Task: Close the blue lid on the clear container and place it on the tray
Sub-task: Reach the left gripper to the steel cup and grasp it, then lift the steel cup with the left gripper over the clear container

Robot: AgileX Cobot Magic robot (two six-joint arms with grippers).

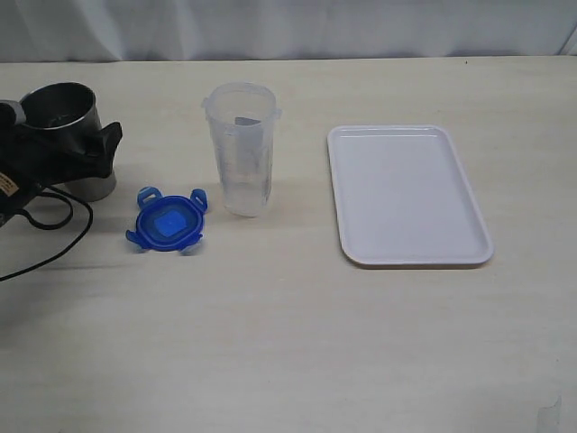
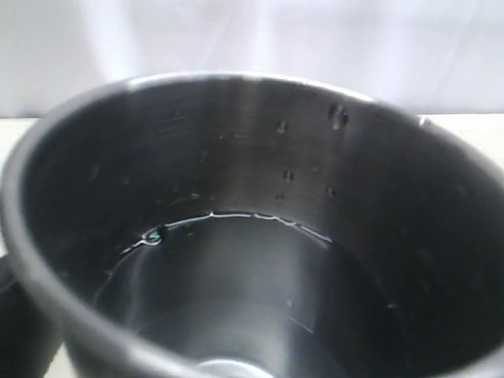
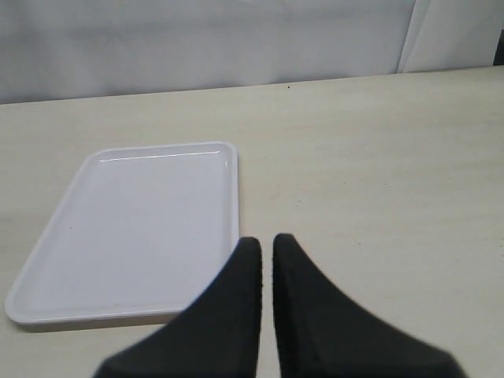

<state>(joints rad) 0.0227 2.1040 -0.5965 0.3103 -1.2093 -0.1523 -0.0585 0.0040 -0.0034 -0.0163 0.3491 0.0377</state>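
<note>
The clear container stands upright and uncovered near the table's middle. The blue lid lies flat on the table to its front left, apart from it. The white tray lies to the right with nothing on it. My left gripper is at the far left with its jaws wide on either side of a steel cup; one black finger shows beside the cup wall. The cup's inside fills the left wrist view. My right gripper is shut and holds nothing, hovering near a corner of the tray; the exterior view does not show it.
A black cable loops on the table below the left arm, close to the lid. A pale curtain closes off the table's far edge.
</note>
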